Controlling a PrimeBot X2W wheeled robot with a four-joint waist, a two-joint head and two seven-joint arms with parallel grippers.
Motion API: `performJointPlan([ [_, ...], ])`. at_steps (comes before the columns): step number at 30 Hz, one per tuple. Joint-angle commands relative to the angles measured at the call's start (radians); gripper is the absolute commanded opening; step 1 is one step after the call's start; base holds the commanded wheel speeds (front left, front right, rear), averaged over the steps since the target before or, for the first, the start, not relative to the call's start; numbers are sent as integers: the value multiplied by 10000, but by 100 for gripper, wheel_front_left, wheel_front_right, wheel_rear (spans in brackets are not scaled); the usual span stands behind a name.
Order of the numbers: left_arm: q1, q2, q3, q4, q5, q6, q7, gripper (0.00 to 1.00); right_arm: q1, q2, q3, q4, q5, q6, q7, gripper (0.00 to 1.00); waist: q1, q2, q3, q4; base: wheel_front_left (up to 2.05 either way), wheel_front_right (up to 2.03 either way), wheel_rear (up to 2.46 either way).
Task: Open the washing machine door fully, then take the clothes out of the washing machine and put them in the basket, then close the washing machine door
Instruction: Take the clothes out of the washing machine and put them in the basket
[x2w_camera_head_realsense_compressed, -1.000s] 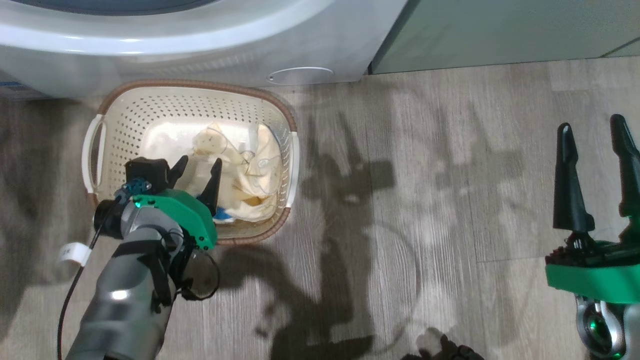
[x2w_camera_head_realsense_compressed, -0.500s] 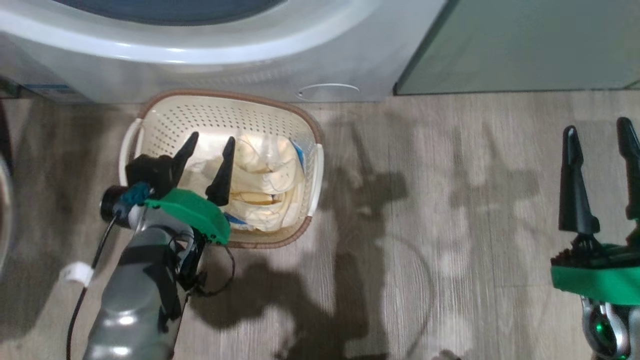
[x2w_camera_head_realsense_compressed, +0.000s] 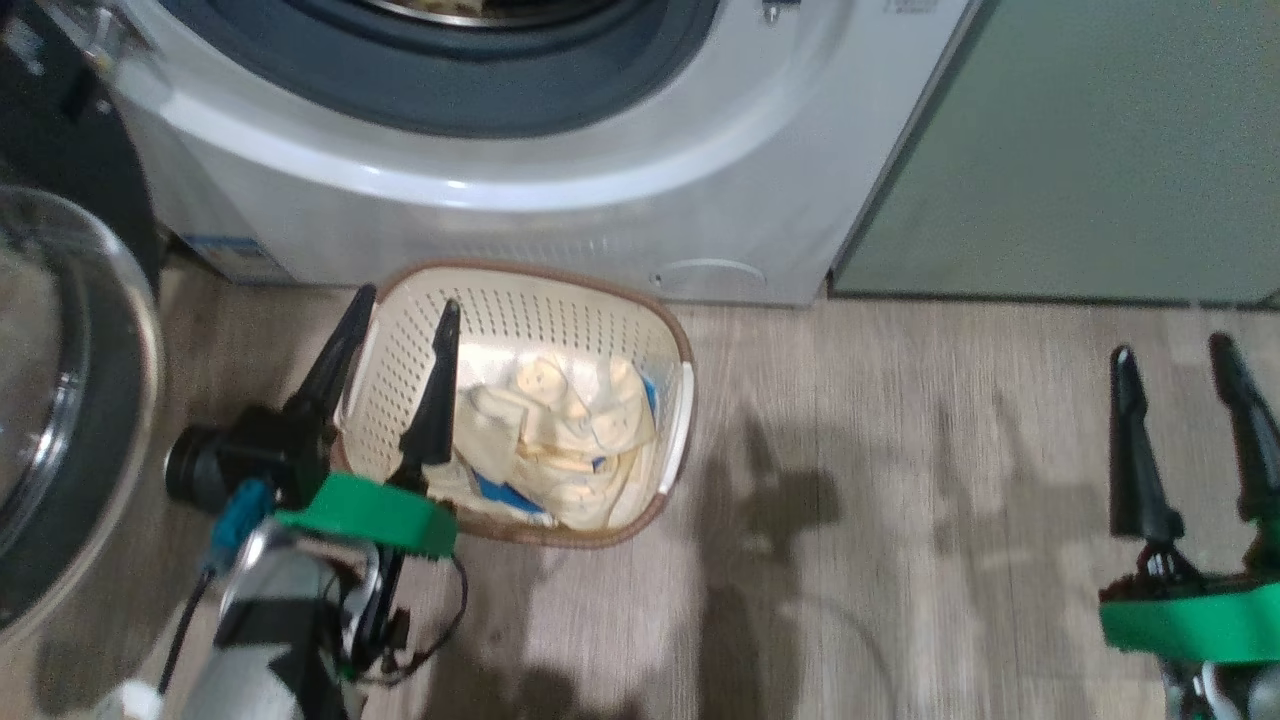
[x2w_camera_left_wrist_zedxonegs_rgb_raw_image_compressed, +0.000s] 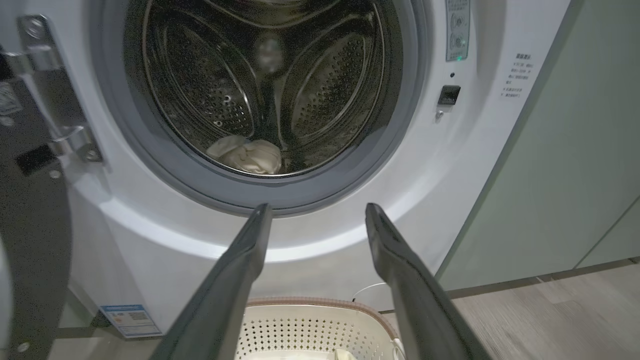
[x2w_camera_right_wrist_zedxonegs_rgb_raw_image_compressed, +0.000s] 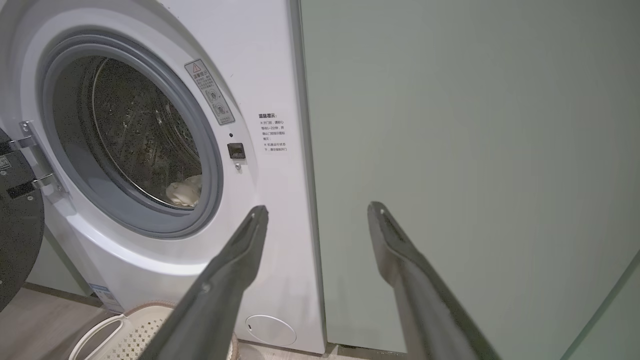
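A white front-loading washing machine (x2w_camera_head_realsense_compressed: 560, 200) stands against a flat sage-green cabinet front (x2w_camera_head_realsense_compressed: 1080, 150) on a pale wood-look floor (x2w_camera_head_realsense_compressed: 900, 500). Its large round door with a glossy black rim and bulging clear glass centre (x2w_camera_head_realsense_compressed: 60, 400) is swung wide to the left, so the opening step looks done.

A small cream perforated plastic basket with a brown rim (x2w_camera_head_realsense_compressed: 530, 320) sits on the floor, touching or nearly touching the foot of the machine, below the drum mouth. Soft pale-yellow garments with blue fabric showing (x2w_camera_head_realsense_compressed: 560, 440) lie heaped in it, so part of the unloading looks done.

In the left wrist view, a pale cream bundle of clothing (x2w_camera_left_wrist_zedxonegs_rgb_raw_image_compressed: 245, 155) lies at the bottom front of the perforated steel drum (x2w_camera_left_wrist_zedxonegs_rgb_raw_image_compressed: 320, 90). By my reading, at least one more pick is needed, and closing the door comes after that.

The left gripper (x2w_camera_head_realsense_compressed: 408, 298) hovers over the basket's left edge, fingers spread wide and empty, pointing toward the drum. The right gripper (x2w_camera_head_realsense_compressed: 1171, 346) hangs well apart to the right above bare floor, also spread and empty.

Hard to tell:
- The door is cut off at the picture's left edge.
- The drum's upper part is out of frame.
- The drum's dark rear could hide more cloth.
- I cannot tell how many garments make up the bundle.
- The left gripper covers the basket's near-left corner.
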Motion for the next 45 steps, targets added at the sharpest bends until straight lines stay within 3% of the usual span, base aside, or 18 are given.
performJointPlan([
  [1,195,116,313,-558,109,107,-57,100,124,-231,198,-225,-95,14,-65,100,2,-1,-514,116,0,0,0],
  [20,2707,150,368,-2389,118,557,739,100,1494,-232,320,19,-194,14,-65,100,2,-1,-2622,12,0,0,0],
  [45,2848,243,310,-2690,-56,778,884,100,1548,-213,467,-34,-166,14,-65,100,2,-1,-2741,129,0,0,0],
])
